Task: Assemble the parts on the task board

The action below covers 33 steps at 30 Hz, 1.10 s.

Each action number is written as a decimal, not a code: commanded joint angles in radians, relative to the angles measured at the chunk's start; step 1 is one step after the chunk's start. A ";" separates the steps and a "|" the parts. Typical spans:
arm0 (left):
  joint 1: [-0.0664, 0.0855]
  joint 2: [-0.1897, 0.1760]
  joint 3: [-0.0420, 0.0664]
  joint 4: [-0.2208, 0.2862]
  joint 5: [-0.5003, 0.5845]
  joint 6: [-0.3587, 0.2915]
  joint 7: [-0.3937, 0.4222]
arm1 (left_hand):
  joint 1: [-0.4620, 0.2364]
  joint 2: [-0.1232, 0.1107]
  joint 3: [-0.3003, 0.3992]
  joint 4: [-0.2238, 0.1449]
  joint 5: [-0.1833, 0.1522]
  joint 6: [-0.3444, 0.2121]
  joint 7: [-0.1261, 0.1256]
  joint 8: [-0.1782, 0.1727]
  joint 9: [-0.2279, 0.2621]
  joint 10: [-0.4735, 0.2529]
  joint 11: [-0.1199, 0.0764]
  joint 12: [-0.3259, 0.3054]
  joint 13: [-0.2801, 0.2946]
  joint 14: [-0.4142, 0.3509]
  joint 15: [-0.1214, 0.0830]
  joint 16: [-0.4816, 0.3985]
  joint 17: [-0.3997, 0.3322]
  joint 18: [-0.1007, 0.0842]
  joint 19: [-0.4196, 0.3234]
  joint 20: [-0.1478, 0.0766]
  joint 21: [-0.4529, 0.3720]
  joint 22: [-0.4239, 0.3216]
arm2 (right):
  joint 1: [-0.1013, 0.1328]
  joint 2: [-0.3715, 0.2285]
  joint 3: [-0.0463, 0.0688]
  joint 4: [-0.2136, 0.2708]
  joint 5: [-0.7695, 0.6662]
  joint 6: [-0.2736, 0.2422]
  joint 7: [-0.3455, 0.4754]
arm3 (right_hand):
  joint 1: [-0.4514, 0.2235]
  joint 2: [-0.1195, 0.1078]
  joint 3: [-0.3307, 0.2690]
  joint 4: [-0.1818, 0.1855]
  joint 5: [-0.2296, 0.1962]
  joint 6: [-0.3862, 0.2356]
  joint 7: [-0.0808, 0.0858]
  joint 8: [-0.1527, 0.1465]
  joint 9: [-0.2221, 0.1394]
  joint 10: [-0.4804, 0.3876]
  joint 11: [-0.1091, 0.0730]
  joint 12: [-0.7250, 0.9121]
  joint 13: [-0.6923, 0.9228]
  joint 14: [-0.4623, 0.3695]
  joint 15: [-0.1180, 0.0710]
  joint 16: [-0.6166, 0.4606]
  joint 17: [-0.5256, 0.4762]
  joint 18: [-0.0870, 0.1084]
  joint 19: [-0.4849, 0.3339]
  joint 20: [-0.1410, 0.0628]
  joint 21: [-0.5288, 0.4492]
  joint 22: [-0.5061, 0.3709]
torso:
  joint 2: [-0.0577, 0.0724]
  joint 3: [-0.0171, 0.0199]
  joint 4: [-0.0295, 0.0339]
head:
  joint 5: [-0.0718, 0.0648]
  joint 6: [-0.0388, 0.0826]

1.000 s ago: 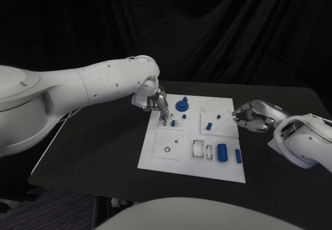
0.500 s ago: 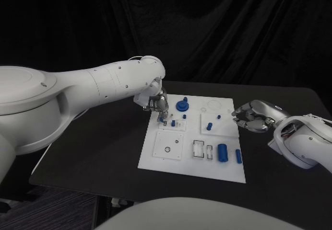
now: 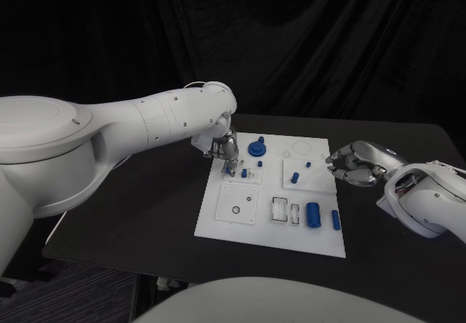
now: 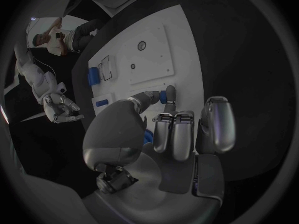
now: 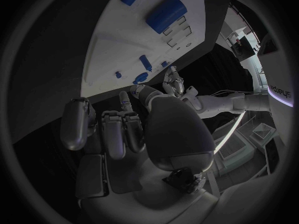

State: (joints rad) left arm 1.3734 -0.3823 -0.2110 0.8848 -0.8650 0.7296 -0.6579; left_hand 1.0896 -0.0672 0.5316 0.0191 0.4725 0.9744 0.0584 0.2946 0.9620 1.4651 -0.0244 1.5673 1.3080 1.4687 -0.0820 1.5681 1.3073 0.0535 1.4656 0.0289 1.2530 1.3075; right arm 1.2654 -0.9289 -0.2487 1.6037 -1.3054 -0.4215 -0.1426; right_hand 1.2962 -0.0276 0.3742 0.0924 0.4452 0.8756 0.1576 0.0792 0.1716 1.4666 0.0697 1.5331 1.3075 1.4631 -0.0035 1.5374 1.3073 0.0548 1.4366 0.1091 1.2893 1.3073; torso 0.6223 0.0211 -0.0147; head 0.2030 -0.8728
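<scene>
The white task board (image 3: 254, 222) lies in the middle of the black table. My left hand (image 3: 224, 147) hangs over the board's far left corner, fingers pointing down. Thumb and a finger pinch a small blue peg (image 3: 230, 170) (image 4: 169, 93) just above the board, beside another short blue peg (image 3: 245, 173) that stands in it. A blue knob (image 3: 256, 148) stands just right of that hand. My right hand (image 3: 351, 163) hovers off the board's right edge, fingers curled in on nothing. A big blue cylinder (image 3: 312, 213) and a slim blue pin (image 3: 335, 219) lie near the board's right front.
Two more small blue pegs (image 3: 293, 177) (image 3: 308, 163) stand on the board's right half. A square plate with a round hole (image 3: 236, 204) and two rectangular slots (image 3: 285, 210) sit toward the front. Bare black table (image 3: 136, 202) stretches left of the board.
My left hand has sunk a little toward the board with the small peg, and the arm has swung further into view. The right hand has not moved.
</scene>
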 commanded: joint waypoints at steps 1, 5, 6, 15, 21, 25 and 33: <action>-0.005 0.004 0.001 -0.006 -0.007 -0.029 0.013 | 0.003 0.013 0.072 -0.074 -0.001 -0.005 -0.006 -0.003 0.000 0.106 0.002 0.003 0.263 0.102 0.004 0.003 0.263 0.011 0.000 0.003 -0.003 0.178 | -0.002 0.001 0.001 0.002 -0.001 0.004 -0.019 | 0.004 -0.003 0.005 -0.001 0.004 -0.002 0.002 -0.003 -0.001 0.045 0.005 -0.006 0.209 0.087 0.005 -0.007 0.208 0.017 -0.007 -0.002 -0.007 0.163 | 0.000 0.0000 0.0002 | 0.001 0.000; -0.010 0.005 0.001 -0.011 -0.007 -0.041 0.014 | 0.002 0.014 0.072 -0.074 -0.001 -0.006 -0.005 -0.004 0.000 0.106 0.003 0.003 0.263 0.102 0.004 0.003 0.263 0.012 0.000 0.003 -0.004 0.177 | -0.002 0.002 0.001 0.001 -0.001 0.006 -0.020 | 0.004 -0.003 0.005 -0.001 0.004 -0.002 0.002 -0.003 -0.001 0.045 0.005 -0.006 0.209 0.087 0.005 -0.007 0.208 0.017 -0.007 -0.002 -0.007 0.163 | 0.000 0.0001 0.0002 | 0.001 0.000; -0.012 0.006 0.001 -0.012 -0.007 -0.045 0.015 | 0.001 0.014 0.072 -0.074 -0.001 -0.007 -0.005 -0.005 0.000 0.106 0.003 0.003 0.263 0.102 0.004 0.003 0.263 0.012 0.000 0.003 -0.005 0.177 | -0.002 0.002 0.001 0.001 -0.001 0.007 -0.020 | 0.004 -0.003 0.005 -0.001 0.004 -0.002 0.002 -0.003 -0.001 0.045 0.005 -0.006 0.209 0.087 0.005 -0.007 0.208 0.017 -0.007 -0.002 -0.007 0.163 | 0.000 0.0000 0.0003 | 0.001 0.000; -0.024 0.013 0.001 -0.019 -0.007 -0.071 0.019 | 0.001 0.018 0.073 -0.075 -0.002 -0.008 -0.004 -0.007 0.000 0.106 0.003 0.003 0.263 0.102 0.005 0.003 0.263 0.013 -0.002 0.003 -0.009 0.176 | -0.002 0.001 0.001 0.002 -0.001 0.011 -0.021 | 0.004 -0.003 0.005 -0.001 0.004 -0.002 0.002 -0.003 -0.001 0.045 0.005 -0.006 0.209 0.087 0.005 -0.007 0.208 0.017 -0.007 -0.002 -0.007 0.163 | 0.000 0.0001 0.0002 | -0.001 0.000; -0.031 0.016 0.001 -0.020 -0.007 -0.086 0.020 | 0.000 0.022 0.073 -0.075 -0.005 -0.009 -0.003 -0.008 0.001 0.106 0.004 0.003 0.263 0.102 0.005 0.003 0.263 0.013 -0.003 0.004 -0.013 0.175 | -0.002 -0.001 0.001 0.003 -0.001 0.016 -0.024 | 0.003 -0.003 0.006 -0.001 0.004 -0.001 0.002 -0.003 -0.002 0.046 0.006 -0.005 0.210 0.087 0.006 -0.007 0.207 0.017 -0.008 -0.002 -0.008 0.163 | 0.000 -0.0001 0.0002 | -0.002 0.000; -0.034 0.017 0.001 -0.020 -0.007 -0.099 0.022 | 0.000 0.024 0.073 -0.075 -0.007 -0.009 -0.003 -0.008 0.001 0.106 0.005 0.003 0.263 0.102 0.005 0.003 0.263 0.013 -0.003 0.004 -0.014 0.175 | -0.002 -0.001 0.001 0.004 -0.001 0.017 -0.024 | 0.003 -0.003 0.006 -0.001 0.004 -0.001 0.002 -0.003 -0.002 0.046 0.006 -0.005 0.210 0.087 0.006 -0.007 0.207 0.017 -0.008 -0.002 -0.008 0.163 | 0.001 -0.0003 0.0000 | -0.002 0.000; -0.037 0.015 0.001 -0.014 -0.007 -0.121 0.027 | 0.000 0.028 0.074 -0.075 -0.010 -0.010 -0.003 -0.010 0.001 0.106 0.005 0.003 0.263 0.102 0.006 0.003 0.263 0.014 -0.005 0.004 -0.018 0.174 | -0.002 -0.001 0.001 0.004 -0.001 0.024 -0.028 | 0.003 -0.003 0.006 -0.001 0.004 -0.001 0.002 -0.003 -0.002 0.046 0.006 -0.005 0.210 0.087 0.006 -0.007 0.207 0.017 -0.008 -0.002 -0.008 0.163 | 0.000 0.0004 0.0000 | -0.002 0.000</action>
State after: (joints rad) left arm 1.3447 -0.3687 -0.2081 0.8677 -0.8660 0.6344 -0.6493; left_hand 1.0910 -0.0473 0.5316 0.0190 0.4638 0.9702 0.0594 0.2901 0.9602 1.4651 -0.0244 1.5673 1.3079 1.4687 -0.0820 1.5681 1.3073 0.0535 1.4656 0.0289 1.2411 1.3074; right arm 1.2654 -0.9287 -0.2486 1.6061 -1.3052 -0.4074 -0.1466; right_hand 1.2962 -0.0276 0.3742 0.0923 0.4448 0.8756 0.1576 0.0792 0.1707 1.4666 0.0697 1.5331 1.3075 1.4631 -0.0035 1.5374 1.3073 0.0548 1.4366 0.1091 1.2844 1.3079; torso 0.6229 0.0211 -0.0146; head 0.1998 -0.8728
